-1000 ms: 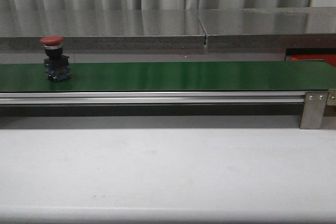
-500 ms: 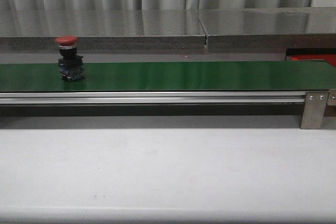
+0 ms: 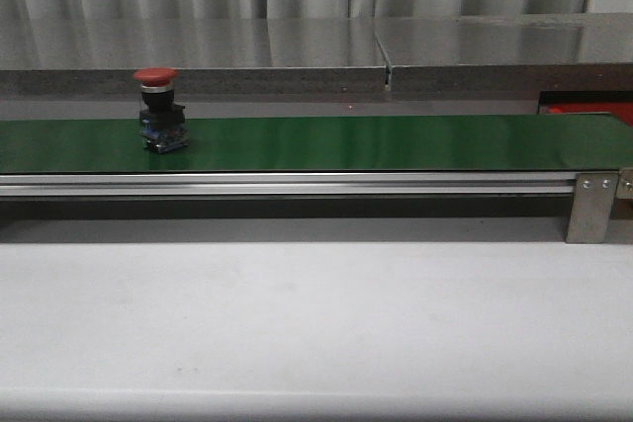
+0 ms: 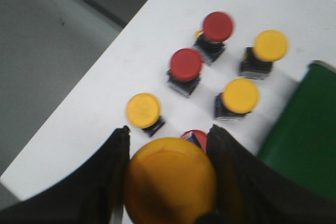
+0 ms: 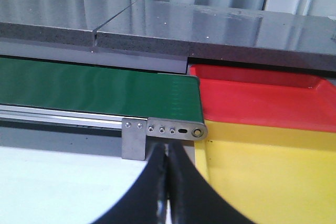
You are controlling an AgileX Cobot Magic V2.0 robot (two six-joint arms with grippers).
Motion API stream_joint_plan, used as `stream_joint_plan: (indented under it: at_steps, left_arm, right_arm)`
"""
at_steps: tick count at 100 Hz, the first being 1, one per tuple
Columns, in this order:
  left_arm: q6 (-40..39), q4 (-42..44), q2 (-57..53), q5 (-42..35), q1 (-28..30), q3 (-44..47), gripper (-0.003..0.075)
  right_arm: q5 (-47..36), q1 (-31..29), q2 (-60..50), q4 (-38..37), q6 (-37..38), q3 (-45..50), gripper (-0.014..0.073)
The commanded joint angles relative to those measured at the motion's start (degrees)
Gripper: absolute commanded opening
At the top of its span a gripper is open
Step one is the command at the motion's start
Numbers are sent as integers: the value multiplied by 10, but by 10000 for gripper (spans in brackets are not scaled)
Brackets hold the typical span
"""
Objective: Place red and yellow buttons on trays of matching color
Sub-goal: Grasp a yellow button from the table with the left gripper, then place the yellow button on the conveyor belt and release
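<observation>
A round red push-button with a domed cap on a dark switch body (image 3: 158,111) stands upright on the long green conveyor belt (image 3: 396,142), toward its left end in the front view. No gripper is near it there.

The left gripper (image 4: 169,182) holds a large yellow domed button (image 4: 170,179) between its two dark fingers (image 4: 113,169), which are clamped against the cap on either side. Beyond the fingertips, on the white table (image 4: 105,93), stand further spare buttons: two red-capped (image 4: 186,65) and three yellow-capped (image 4: 240,96), with another red one partly hidden just past the held cap. The green belt edge lies off to one side of the fingers.

The right gripper (image 5: 168,182) is empty, its fingers pressed together with no gap. Ahead of the fingertips is the belt's end bracket; just past that, the flat bright-red tray (image 5: 262,103) and, nearer the fingers, the flat yellow tray (image 5: 273,171), touching edge to edge.

Judgement: the feeding step is in hand, with one red button riding the belt and a yellow one gripped for loading. The next move appears to call for the left arm to set its button upright on the belt, and for the right fingers to spread ahead of the red button's arrival.
</observation>
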Motion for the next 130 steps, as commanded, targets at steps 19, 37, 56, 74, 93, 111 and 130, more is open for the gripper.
stream_joint_plan:
  at_steps: [19,37,56,74,93,111,130]
  left_arm:
    - [18,-4,21,-14,-102,-74,-19]
    - [19,-4,82,-34,-135,-92,-19]
    - [19,-14,127,-46,-151,-100,-19]
    - [19,-14,140,-42,-161,-103,-19]
    - [33,-19,140,-32,-161,-104,85]
    - [49,-39,140,-25,-161,-103,392]
    - [49,-52,140,-17,-161,-112,624]
  right_arm:
    - [-45,0,-9,-8,-2,-10,-118]
    - [-45,0,-9,-8,-2,-10,-118]
    - [-45,0,-9,-8,-2,-10,-118]
    - [-45,0,-9,-8,-2,-10,-118]
    - [-45,0,-9,-8,-2,-10,-118]
    - [-45,0,-9,-8,-2,-10,-118]
    - [-45,0,-9,-8,-2,-10,-118]
